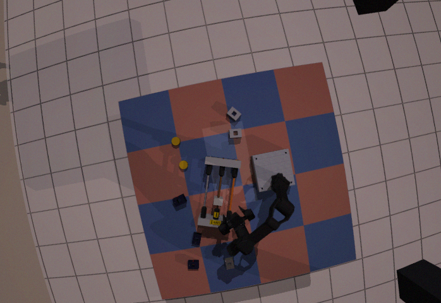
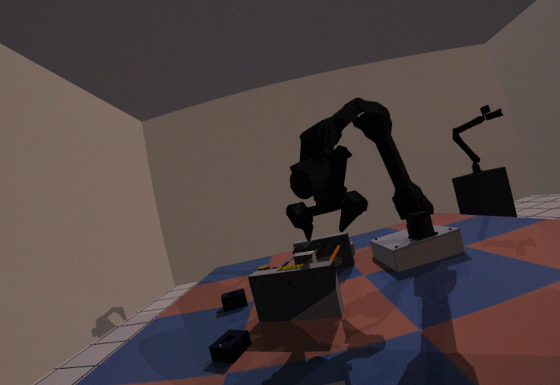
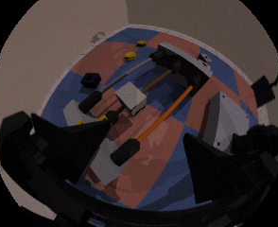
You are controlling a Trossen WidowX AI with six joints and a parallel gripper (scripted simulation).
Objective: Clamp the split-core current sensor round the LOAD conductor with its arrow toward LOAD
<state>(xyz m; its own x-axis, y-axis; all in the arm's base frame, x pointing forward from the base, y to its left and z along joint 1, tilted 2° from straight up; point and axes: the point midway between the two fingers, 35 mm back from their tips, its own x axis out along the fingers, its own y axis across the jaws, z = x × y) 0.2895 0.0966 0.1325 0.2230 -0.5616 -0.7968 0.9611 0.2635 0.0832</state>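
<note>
The conductor rig (image 1: 222, 161) (image 2: 294, 290) carries three parallel conductors, one grey and two orange. The white split-core sensor (image 1: 218, 201) (image 2: 306, 255) (image 3: 131, 96) sits around the middle orange conductor (image 1: 220, 185) (image 3: 160, 78), near the end with the yellow LOAD marker (image 1: 214, 222) (image 2: 290, 267). I cannot read its arrow or see its latch. My gripper (image 1: 233, 218) (image 2: 326, 228) (image 3: 148, 130) is open and empty. It hangs above the LOAD end of the rig, clear of the sensor and off toward the right orange conductor (image 1: 232, 189) (image 3: 167, 113).
Two yellow cylinders (image 1: 175, 141) (image 1: 183, 164) stand left of the rig. Two white square blocks (image 1: 233, 113) (image 1: 235, 133) lie beyond it. Three dark blue blocks (image 1: 179, 201) (image 1: 196, 238) (image 1: 193, 264) and a small grey block (image 1: 229, 263) lie near the front. The arm's grey base plate (image 1: 264, 168) (image 2: 431, 249) is to the right.
</note>
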